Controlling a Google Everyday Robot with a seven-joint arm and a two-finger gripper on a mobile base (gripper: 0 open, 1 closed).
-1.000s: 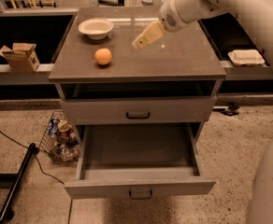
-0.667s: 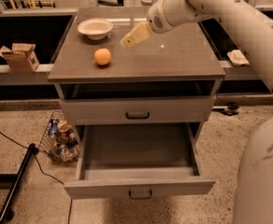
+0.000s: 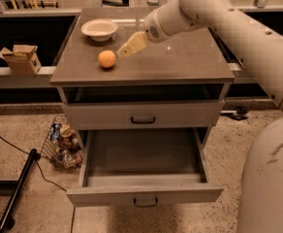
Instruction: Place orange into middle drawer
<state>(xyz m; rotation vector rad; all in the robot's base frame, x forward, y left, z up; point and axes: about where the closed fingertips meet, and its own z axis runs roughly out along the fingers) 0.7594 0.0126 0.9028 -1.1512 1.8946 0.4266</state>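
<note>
The orange sits on the grey cabinet top, front left, apart from everything else. My gripper hangs just above the top on the orange's right, its beige tip pointing at the fruit with a small gap between them. The middle drawer is pulled wide open below, and its inside is bare. The like grey drawer front directly above it is closed.
A white bowl stands at the back left of the cabinet top. A cardboard box rests on a ledge to the left. A wire basket of items and a black pole lie on the floor at left.
My gripper has moved left and down across the cabinet top, from right of centre to just beside the orange. The orange and the drawers have not moved.
</note>
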